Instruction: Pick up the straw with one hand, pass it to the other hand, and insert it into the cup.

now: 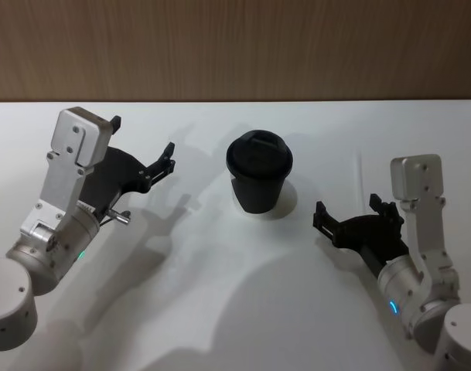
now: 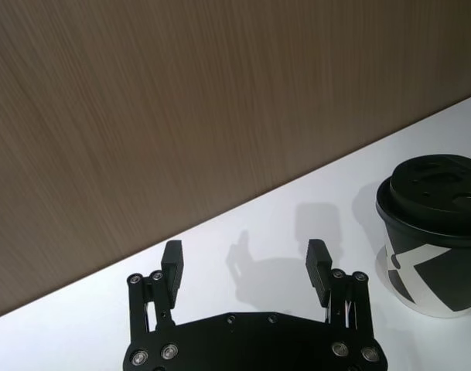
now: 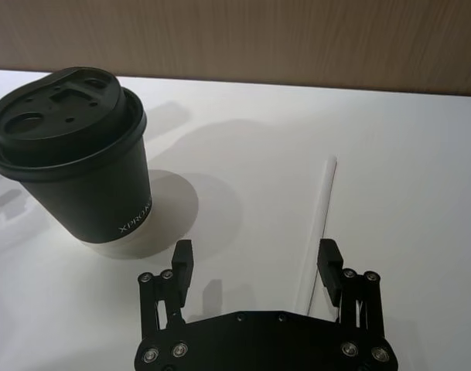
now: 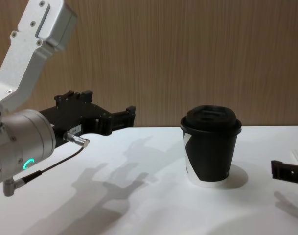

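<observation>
The black cup (image 1: 258, 174) with its domed lid stands upright mid-table, also seen as cup (image 3: 73, 162), cup (image 2: 432, 239) and cup (image 4: 211, 147). The thin white straw (image 3: 322, 212) lies flat on the table to the cup's right, faint in the head view as straw (image 1: 360, 176). My right gripper (image 1: 349, 209) hovers open just short of the straw; in its wrist view the right gripper (image 3: 256, 259) straddles the straw's near end, which lies close to one finger. My left gripper (image 1: 142, 137), seen too as left gripper (image 2: 245, 259) and left gripper (image 4: 102, 107), is open, empty and raised left of the cup.
The white table (image 1: 220, 309) ends at a wooden wall (image 1: 235, 46) behind the cup. A thin grey cable (image 4: 51, 169) hangs under the left wrist. Bare surface lies between the cup and both arms.
</observation>
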